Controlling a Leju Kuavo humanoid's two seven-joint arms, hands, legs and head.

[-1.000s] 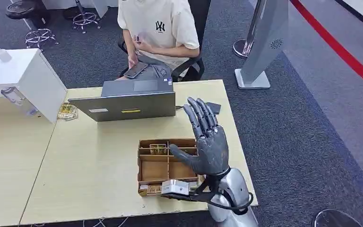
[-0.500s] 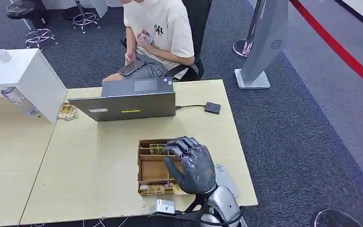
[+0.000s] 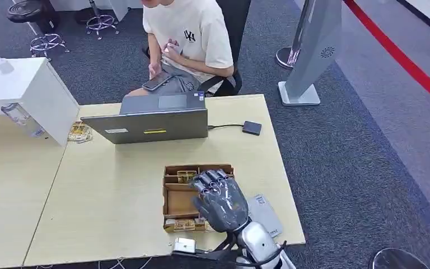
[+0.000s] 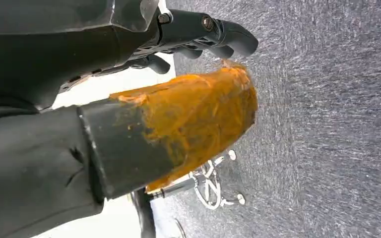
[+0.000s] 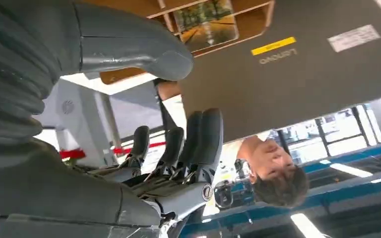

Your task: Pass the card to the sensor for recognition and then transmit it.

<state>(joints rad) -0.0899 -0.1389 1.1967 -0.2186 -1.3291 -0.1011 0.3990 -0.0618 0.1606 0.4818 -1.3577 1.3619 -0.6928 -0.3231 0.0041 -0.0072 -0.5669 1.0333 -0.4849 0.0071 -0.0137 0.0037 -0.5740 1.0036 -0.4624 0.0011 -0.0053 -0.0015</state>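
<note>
Presently, table (image 3: 117,207); on it the wooden tray (image 3: 171,199), divided, cards (image 3: 186,176) standing in its far compartment; right hand (image 3: 219,197) poised over the tray, fingers apart, grasping nothing. Advice: lower onto one card's edge, pinch thumb-to-finger squarely, lift straight clear of the dividers; left hand (image 4: 198,34), state unclear.

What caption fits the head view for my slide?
Right hand lowered over the wooden card tray, laptop behind.

A card (image 3: 186,176) with a yellow-green picture stands in the far slot of the brown wooden tray (image 3: 171,202) on the surface. More cards (image 3: 183,225) lie in the near slot. A small dark sensor (image 3: 252,128) lies flat, well apart, beside the laptop.
</note>
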